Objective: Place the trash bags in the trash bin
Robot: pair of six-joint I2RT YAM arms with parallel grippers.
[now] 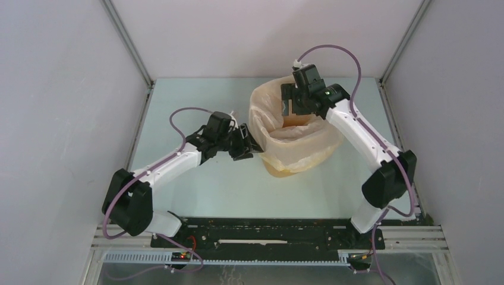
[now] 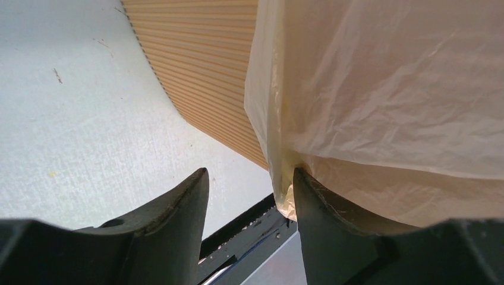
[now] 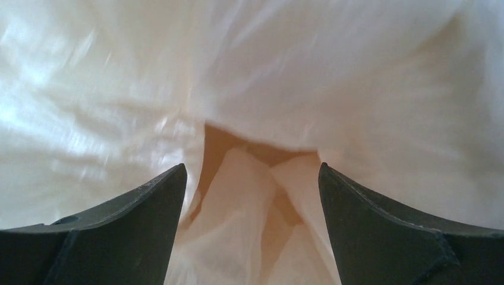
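The orange-tan ribbed trash bin [image 1: 280, 170] stands mid-table, a translucent pale trash bag [image 1: 312, 145] draped over its rim and hanging down its sides. My left gripper [image 1: 245, 146] is half open at the bin's left side. In the left wrist view the gripper [image 2: 249, 178] has the bag's hanging edge [image 2: 386, 89] against its right finger [image 2: 321, 219], with the ribbed bin wall [image 2: 202, 71] beyond. My right gripper [image 1: 290, 105] is open above the bin's far rim, pointing down. In the right wrist view the gripper [image 3: 252, 169] faces the bag's folds [image 3: 249, 225] inside the bin.
The pale table [image 1: 208, 190] is enclosed by grey walls on the left, back and right. The black base rail [image 1: 267, 233] with both arm mounts runs along the near edge. A purple cable loops above each arm.
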